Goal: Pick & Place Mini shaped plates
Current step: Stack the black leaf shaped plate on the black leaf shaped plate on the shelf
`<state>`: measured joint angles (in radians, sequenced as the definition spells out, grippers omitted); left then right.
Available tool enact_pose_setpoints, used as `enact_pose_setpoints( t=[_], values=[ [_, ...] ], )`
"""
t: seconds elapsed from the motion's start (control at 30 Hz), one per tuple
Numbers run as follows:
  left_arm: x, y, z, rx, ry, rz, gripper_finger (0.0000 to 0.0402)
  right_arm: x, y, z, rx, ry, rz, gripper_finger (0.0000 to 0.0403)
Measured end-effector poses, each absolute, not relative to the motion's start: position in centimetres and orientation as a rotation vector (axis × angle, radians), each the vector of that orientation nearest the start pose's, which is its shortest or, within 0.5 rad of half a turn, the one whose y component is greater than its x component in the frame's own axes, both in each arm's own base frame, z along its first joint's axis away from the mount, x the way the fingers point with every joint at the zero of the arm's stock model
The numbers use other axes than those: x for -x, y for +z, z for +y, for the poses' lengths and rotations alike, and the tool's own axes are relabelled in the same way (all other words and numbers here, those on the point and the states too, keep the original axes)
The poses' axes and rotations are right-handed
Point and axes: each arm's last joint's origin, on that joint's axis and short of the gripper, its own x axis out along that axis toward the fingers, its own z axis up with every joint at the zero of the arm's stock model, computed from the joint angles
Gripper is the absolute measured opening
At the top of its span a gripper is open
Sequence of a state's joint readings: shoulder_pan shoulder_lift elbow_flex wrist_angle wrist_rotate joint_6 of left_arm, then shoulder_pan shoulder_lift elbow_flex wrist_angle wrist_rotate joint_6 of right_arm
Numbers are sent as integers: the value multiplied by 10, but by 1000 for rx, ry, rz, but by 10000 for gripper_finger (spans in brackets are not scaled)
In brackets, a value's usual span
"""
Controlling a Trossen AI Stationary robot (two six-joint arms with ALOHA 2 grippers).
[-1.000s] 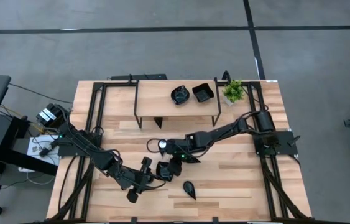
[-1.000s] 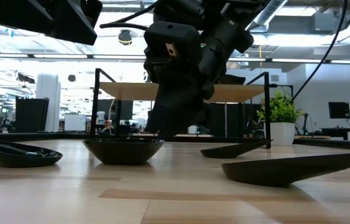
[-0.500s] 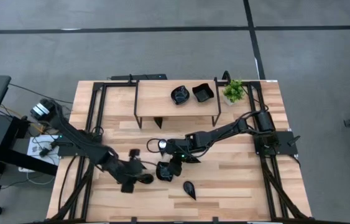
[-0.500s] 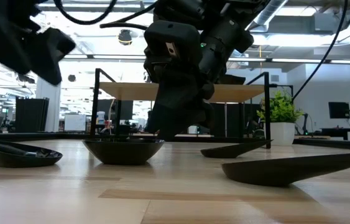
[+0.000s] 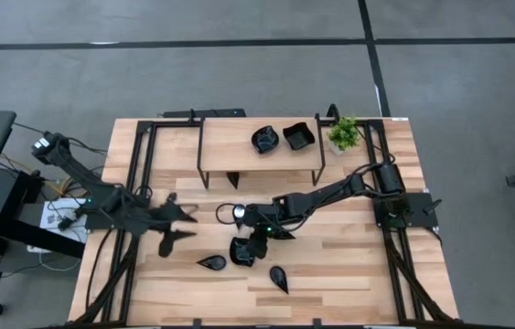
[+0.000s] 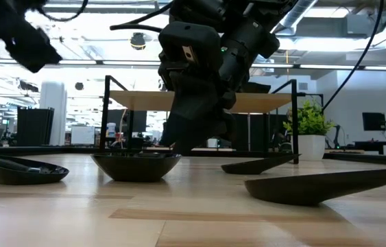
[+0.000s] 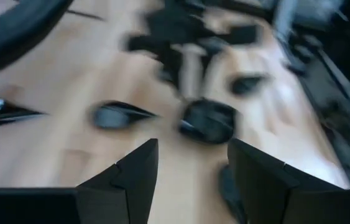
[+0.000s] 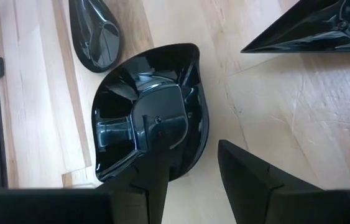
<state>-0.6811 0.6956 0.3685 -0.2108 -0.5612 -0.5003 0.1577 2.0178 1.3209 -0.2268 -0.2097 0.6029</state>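
A: Item 1, nearest the front edge: teardrop plate (image 5: 278, 279), lying loose on the table (image 5: 348, 265), touched by nothing.

B: Item 2?

A: Leaf-shaped plate (image 5: 210, 262), a little farther in and to the left, also free. Just beside it on the right, item 3: square plate (image 8: 151, 127), the one being worked.

B: Who has it?

A: The right gripper (image 5: 253, 245) is down over it. In the right wrist view, 1 finger (image 8: 156, 171) sits inside the dish and the other outside the rim, so the jaws straddle the wall, apart, not clamped yet as far as I can judge.

B: Risk?

A: Glossy, sloped wall. If the jaws close off-centre, the plate may tip or squirt sideways into the leaf-shaped plate next to it. A shallow bite on the rim could also let it drop mid-carry.

B: And the other arm?

A: Left gripper (image 5: 167, 228), farther left and well clear of the plates, fingers apart and empty. Its wrist view is blurred, so a sweep toward the right arm is the collision concern.

B: Far end?

A: Raised shelf (image 5: 230, 139) carrying 2 plates: scalloped plate (image 5: 264, 139) and a second square plate (image 5: 298, 136). Potted plant (image 5: 343, 134) stands just right of them; a crowded placement could knock either.
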Motion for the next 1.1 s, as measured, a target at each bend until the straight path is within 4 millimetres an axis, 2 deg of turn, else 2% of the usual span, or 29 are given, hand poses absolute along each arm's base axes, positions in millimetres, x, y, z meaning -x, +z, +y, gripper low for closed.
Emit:
enact_pose_setpoints(
  t=[0.07, 0.17, 0.37, 0.57, 0.7, 1.1],
  values=[
    [-117, 199, -73, 192, 59, 387, 195, -412, 154, 72, -578, 53, 1004, 133],
    [-107, 193, -65, 200, 63, 333, 195, -412, 154, 75, -584, 54, 1005, 133],
    [-94, 183, -59, 179, -93, 293, 195, -411, 154, 80, -583, 63, 1009, 133],
    [-86, 158, -54, 208, -160, 286, 195, -410, 154, 82, -583, 67, 1011, 133],
    [-84, 161, -54, 202, -217, 266, 195, -410, 154, 82, -585, 72, 1013, 133],
    [-86, 158, -56, 200, -200, 297, 195, -410, 154, 82, -615, 59, 1016, 133]
  ],
)
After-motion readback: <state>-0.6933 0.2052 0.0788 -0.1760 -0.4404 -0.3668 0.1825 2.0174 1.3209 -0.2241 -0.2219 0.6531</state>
